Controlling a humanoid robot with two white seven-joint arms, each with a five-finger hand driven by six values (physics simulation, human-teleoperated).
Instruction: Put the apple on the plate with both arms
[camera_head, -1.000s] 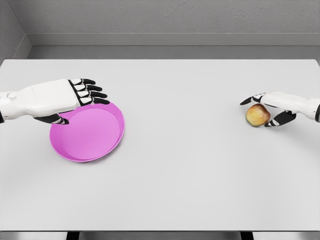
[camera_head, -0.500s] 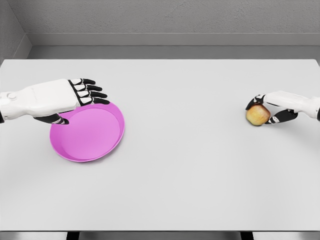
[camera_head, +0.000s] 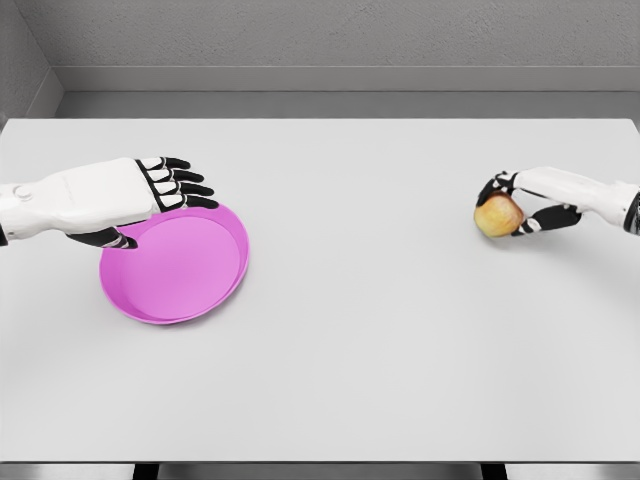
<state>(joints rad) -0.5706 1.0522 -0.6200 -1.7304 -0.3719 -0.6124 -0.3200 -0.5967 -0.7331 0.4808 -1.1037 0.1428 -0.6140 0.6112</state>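
On your right, the right robot hand (camera_head: 512, 203) has its fingers curled around the apple (camera_head: 498, 215), which sits near the bench's right edge. Whether the apple touches the bench (camera_head: 380, 330) or is raised just off it, you cannot tell from this view. Well apart from it, on the left side, the pink plate (camera_head: 180, 270) lies flat and holds nothing. The left robot hand (camera_head: 130, 200) hovers over the plate's upper left rim with its fingers stretched out straight and together, thumb tucked beneath, gripping nothing; whether the thumb touches the rim is unclear. Between the apple and the plate you have only plain white bench surface. No labels or writing can be read on the apple, the plate or either hand. The plate's lower rim leaves wide open bench toward the near edge, and a grey wall (camera_head: 330, 40) runs behind the far edge.
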